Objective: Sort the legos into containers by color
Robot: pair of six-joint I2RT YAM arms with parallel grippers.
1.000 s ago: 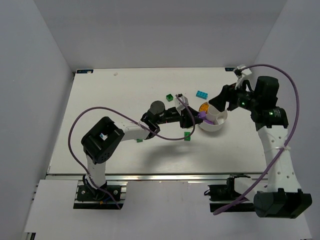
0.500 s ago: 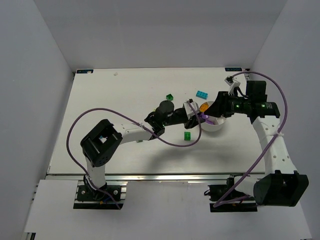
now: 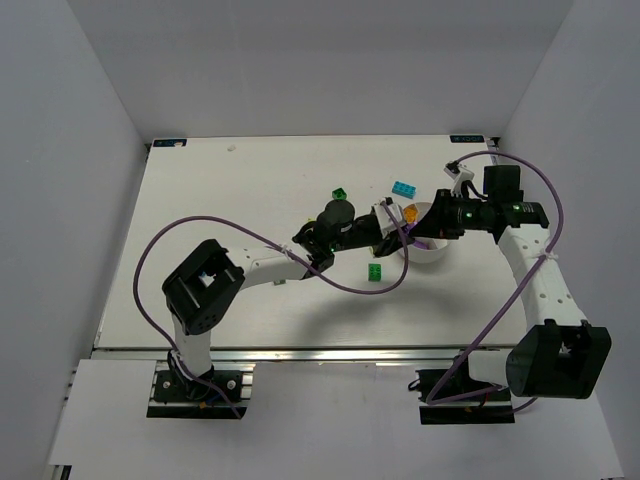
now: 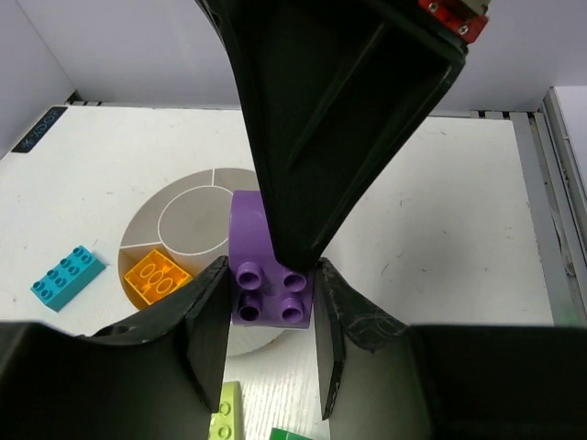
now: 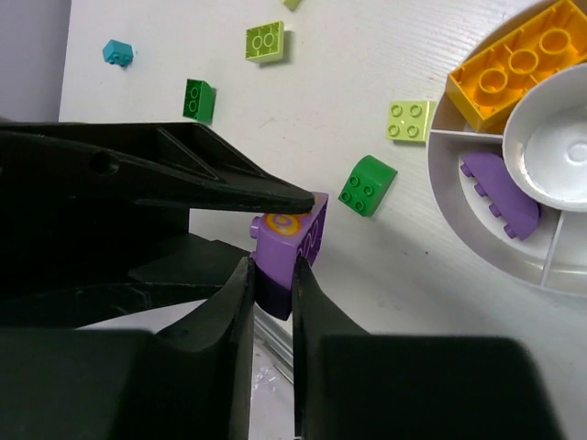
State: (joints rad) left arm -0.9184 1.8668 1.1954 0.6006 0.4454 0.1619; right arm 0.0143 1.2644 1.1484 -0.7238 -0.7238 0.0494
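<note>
Two grippers are sharing one load. Coming from the left, the left gripper (image 4: 271, 310) is pinching the purple brick (image 4: 249, 243) by its sides, holding it in the air near the bowl (image 5: 442, 179). Reaching in from the right, the right gripper (image 5: 271, 273) is pressing its fingers onto the same brick. Doing this handover well is, I judge, depending on order: the right grip should be firming up before the left jaws are spreading, and those jaws should be parting straight, without twisting the brick. Further right, a purple piece (image 5: 500, 194) is lying in one compartment, marking the target.
</note>
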